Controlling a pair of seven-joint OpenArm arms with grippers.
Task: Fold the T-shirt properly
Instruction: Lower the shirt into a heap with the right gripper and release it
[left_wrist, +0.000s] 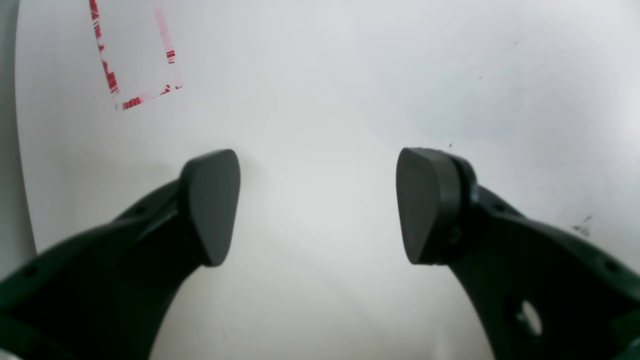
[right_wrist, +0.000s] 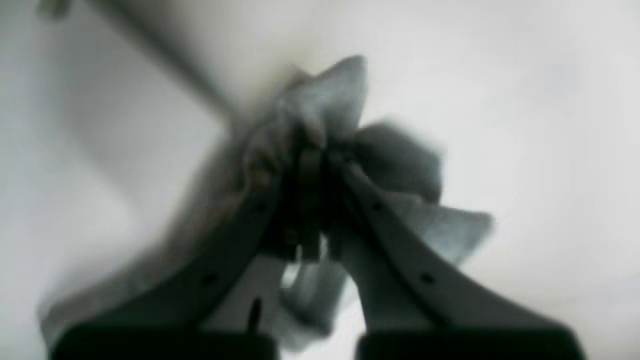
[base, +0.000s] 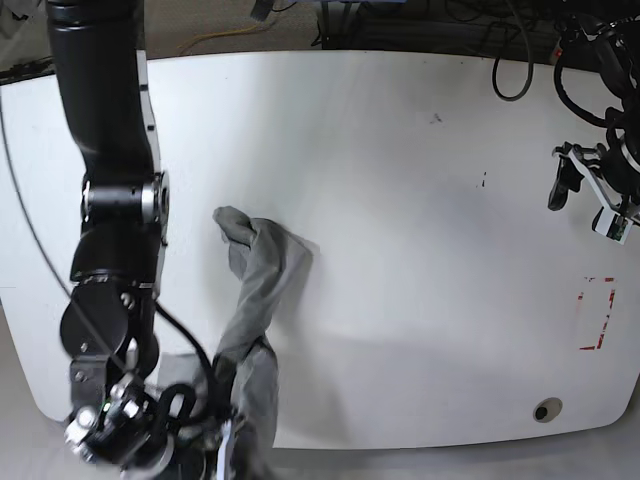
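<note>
Right gripper (right_wrist: 312, 145): clamped on bunched T-shirt (base: 262, 270) fabric. Left gripper (left_wrist: 318, 205): jaws spread, empty, above white table (base: 400, 200). T-shirt crumpled, unfolded.

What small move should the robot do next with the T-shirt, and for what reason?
Probably the right gripper, shut on a bunched fold of the T-shirt, should carry it toward the middle of the table. The cloth hangs crumpled in the air near the table's front edge, while the left gripper hangs open and empty, far away.

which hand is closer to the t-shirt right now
Right. The right hand is shut on the T-shirt at the table's near edge; the left hand hangs open across the table, far from it.
</note>
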